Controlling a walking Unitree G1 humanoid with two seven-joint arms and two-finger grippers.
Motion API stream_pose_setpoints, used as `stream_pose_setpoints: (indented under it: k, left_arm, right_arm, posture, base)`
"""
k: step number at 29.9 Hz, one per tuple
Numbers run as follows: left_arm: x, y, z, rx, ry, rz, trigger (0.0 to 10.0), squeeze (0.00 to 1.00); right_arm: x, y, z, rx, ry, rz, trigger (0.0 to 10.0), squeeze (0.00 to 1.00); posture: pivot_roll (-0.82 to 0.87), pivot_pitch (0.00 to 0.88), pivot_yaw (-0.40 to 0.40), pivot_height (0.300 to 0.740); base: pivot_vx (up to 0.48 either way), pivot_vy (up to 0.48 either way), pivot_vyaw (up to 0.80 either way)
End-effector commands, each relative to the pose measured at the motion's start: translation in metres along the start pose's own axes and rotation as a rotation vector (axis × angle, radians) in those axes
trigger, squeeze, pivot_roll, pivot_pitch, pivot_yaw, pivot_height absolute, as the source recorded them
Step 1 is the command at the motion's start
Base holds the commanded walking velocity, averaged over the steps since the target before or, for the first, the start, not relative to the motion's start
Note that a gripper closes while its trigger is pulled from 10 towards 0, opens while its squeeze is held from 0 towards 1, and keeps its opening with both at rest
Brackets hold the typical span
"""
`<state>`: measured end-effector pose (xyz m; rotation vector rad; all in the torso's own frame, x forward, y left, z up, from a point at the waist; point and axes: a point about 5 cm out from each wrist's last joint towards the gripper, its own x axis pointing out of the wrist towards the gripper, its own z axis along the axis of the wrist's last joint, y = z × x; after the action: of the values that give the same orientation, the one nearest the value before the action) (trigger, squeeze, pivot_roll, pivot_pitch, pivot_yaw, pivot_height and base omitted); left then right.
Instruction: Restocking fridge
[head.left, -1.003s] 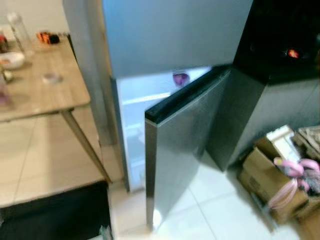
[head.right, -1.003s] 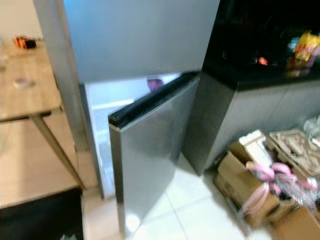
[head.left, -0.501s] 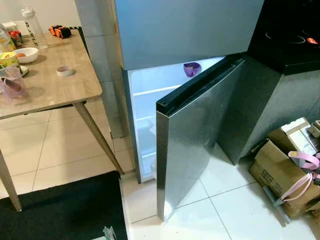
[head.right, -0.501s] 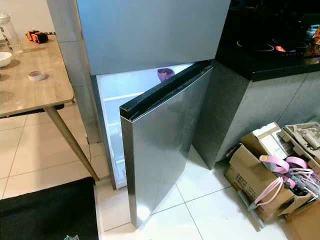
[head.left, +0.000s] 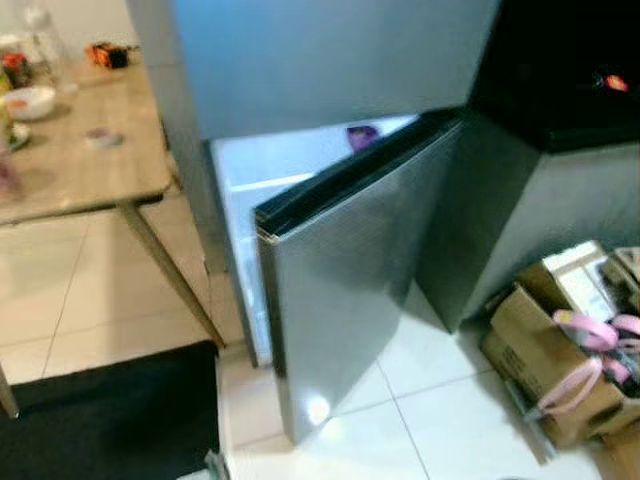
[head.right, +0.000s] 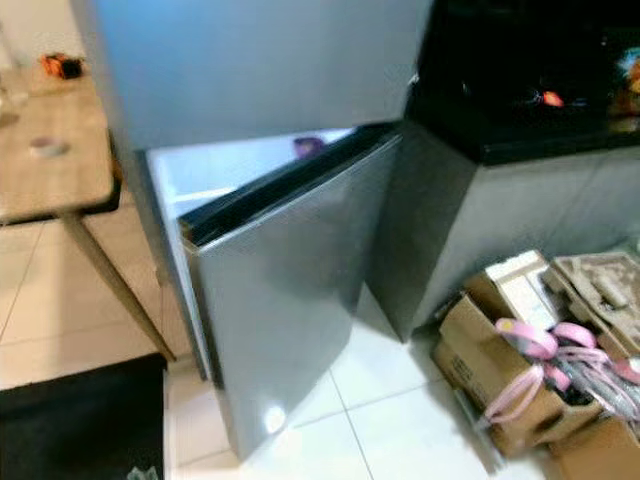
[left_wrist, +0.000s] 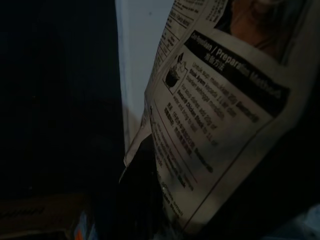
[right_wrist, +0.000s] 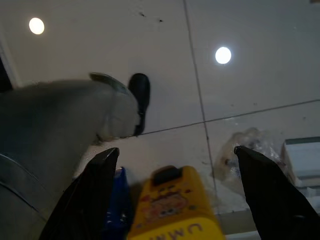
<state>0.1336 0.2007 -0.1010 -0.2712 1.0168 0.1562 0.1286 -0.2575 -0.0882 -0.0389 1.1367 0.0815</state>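
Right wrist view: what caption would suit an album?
Open right gripper hanging above the tiled floor, a yellow package between its black fingers.

A light wooden counter on slanted legs carries a white bowl and a small orange-black gadget; a black floor mat lies beneath; open cardboard boxes draped with pink straps sit on white tiled floor.

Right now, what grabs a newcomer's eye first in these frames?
The fridge dead ahead, its lower door swung half open onto a lit white interior with a purple cup on the top shelf. Right of it, a carton spilling pink straps on the floor. The left pincer grips a printed packet.
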Motion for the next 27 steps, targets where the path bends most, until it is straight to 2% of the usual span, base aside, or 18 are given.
stream_pose_setpoints:
  k: [1, 6, 10, 11, 13, 14, 15, 19, 20, 24, 27]
  left_arm:
    - [0.0, 0.004, 0.005, -0.003, -0.021, 0.015, 10.0, 0.0]
    - [0.001, 0.007, 0.019, -0.023, -0.078, 0.034, 10.0, 0.0]
    - [0.001, 0.014, 0.04, -0.082, -0.165, 0.074, 10.0, 0.0]
    - [0.001, 0.014, 0.04, -0.082, -0.165, 0.074, 10.0, 0.0]
    - [0.0, 0.02, 0.056, -0.108, -0.229, 0.098, 10.0, 0.0]
    - [0.0, 0.02, 0.056, -0.108, -0.229, 0.098, 10.0, 0.0]
    - [-0.002, 0.026, 0.072, -0.139, -0.292, 0.124, 10.0, 0.0]
    - [-0.008, 0.039, 0.096, -0.185, -0.4, 0.185, 10.0, 0.0]
    - [-0.008, 0.039, 0.096, -0.185, -0.4, 0.185, 10.0, 0.0]
    - [-0.027, 0.07, 0.141, -0.296, -0.602, 0.333, 10.0, 0.0]
    - [-0.032, 0.077, 0.152, -0.322, -0.647, 0.358, 10.0, 0.0]
  right_arm:
    - [0.001, 0.005, -0.004, 0.016, 0.004, 0.01, 10.0, 0.0]
    - [0.002, 0.007, -0.002, 0.03, -0.004, 0.019, 10.0, 0.0]
    - [0.002, 0.007, -0.001, 0.019, -0.009, 0.023, 10.0, 0.0]
    - [0.002, 0.007, -0.001, 0.019, -0.009, 0.023, 10.0, 0.0]
    - [0.002, 0.008, -0.001, 0.021, -0.013, 0.02, 10.0, 0.0]
    - [0.002, 0.008, -0.001, 0.021, -0.013, 0.02, 10.0, 0.0]
    - [0.002, 0.008, -0.001, 0.022, -0.016, 0.021, 10.0, 0.0]
    - [0.002, 0.008, -0.001, 0.022, -0.017, 0.022, 10.0, 0.0]
    - [0.002, 0.008, -0.001, 0.022, -0.017, 0.022, 10.0, 0.0]
    - [0.002, 0.007, -0.003, 0.018, -0.011, 0.022, 10.0, 0.0]
    - [0.001, 0.007, -0.004, 0.017, -0.009, 0.023, 10.0, 0.0]
  posture:
    - [-0.09, 0.028, -0.015, 0.74]
    - [-0.09, 0.024, -0.012, 0.74]
    - [-0.09, 0.021, -0.01, 0.74]
    - [-0.09, 0.021, -0.01, 0.74]
    - [-0.08, 0.019, -0.009, 0.74]
    - [-0.08, 0.019, -0.009, 0.74]
    - [-0.08, 0.019, -0.006, 0.74]
    - [-0.08, 0.021, -0.003, 0.74]
    - [-0.08, 0.021, -0.003, 0.74]
    - [-0.08, 0.037, -0.003, 0.74]
    - [-0.08, 0.04, -0.003, 0.74]
  base:
    - [0.0, 0.0, 0.0]
    - [0.0, 0.0, -0.64]
    - [0.0, 0.0, -0.8]
    - [0.0, 0.0, -0.8]
    - [0.0, 0.0, -0.3]
    - [0.0, 0.0, 0.0]
    - [0.0, 0.0, 0.0]
    - [0.0, 0.0, 0.0]
    - [0.0, 0.0, 0.0]
    - [0.0, 0.0, 0.0]
    - [0.0, 0.0, 0.0]
